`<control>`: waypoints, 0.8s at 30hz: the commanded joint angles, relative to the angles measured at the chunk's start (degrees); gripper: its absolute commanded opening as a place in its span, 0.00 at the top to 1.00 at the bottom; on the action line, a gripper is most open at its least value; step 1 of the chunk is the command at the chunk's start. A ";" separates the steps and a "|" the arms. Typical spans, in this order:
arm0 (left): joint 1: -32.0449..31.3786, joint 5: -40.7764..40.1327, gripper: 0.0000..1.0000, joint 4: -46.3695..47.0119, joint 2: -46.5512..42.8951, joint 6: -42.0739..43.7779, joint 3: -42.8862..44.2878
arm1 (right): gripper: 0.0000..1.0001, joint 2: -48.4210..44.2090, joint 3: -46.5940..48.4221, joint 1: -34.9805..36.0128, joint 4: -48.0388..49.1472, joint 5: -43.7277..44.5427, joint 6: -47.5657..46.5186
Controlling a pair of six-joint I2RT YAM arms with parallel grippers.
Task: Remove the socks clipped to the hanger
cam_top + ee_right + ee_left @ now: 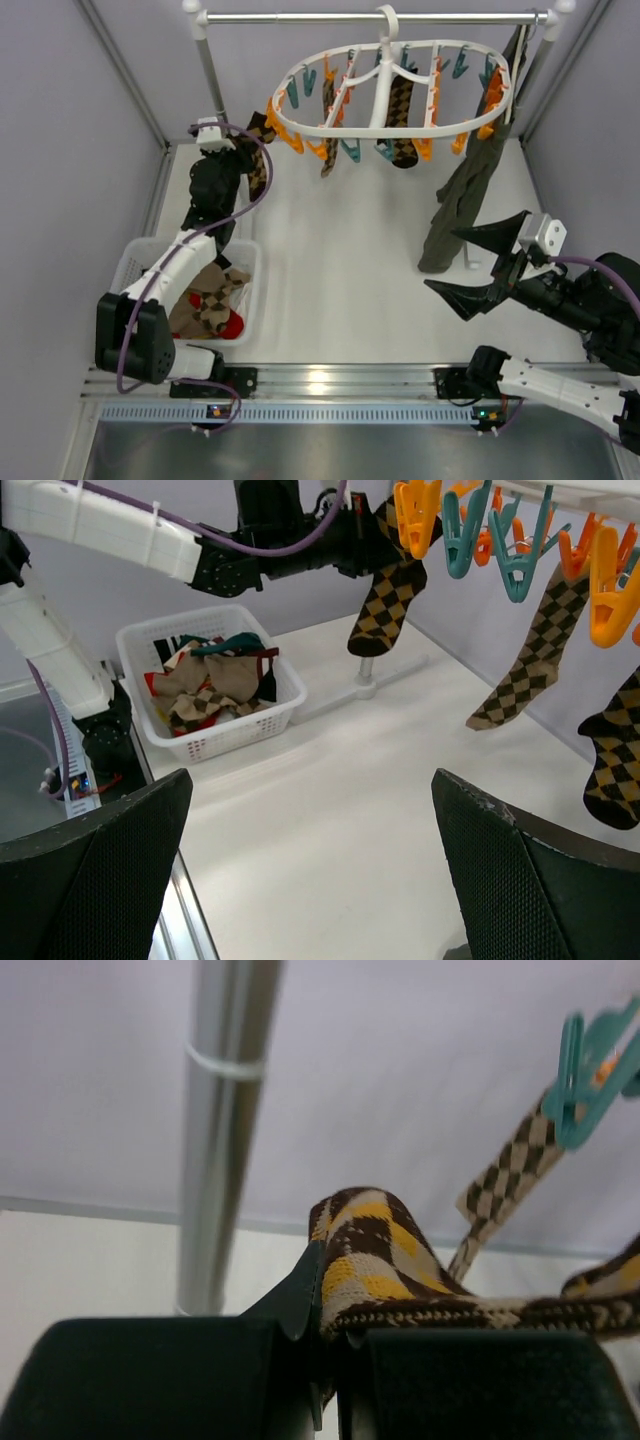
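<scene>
The white oval hanger [300,128] hangs from the rail with orange and teal clips. Several brown argyle socks hang from it [403,120] [330,158]. My left gripper [245,152] is raised at the hanger's left end, shut on a brown-and-yellow argyle sock [375,1250] that bunches above its jaws [325,1310]. That sock [385,600] still hangs below an orange clip [415,510]. Two more socks [530,650] [612,760] hang to its right. My right gripper [480,262] [310,780] stands wide open over the table, holding nothing.
A white basket [130,262] with several loose socks sits at the near left. A long olive-green garment [465,190] hangs from the rail on the right. The rail's metal post [220,1140] stands just left of my left gripper.
</scene>
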 commanded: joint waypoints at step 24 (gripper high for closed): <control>9.08 -9.55 1.00 -29.57 -9.54 -6.08 17.77 | 0.01 -4.42 0.10 -0.65 3.67 3.63 6.34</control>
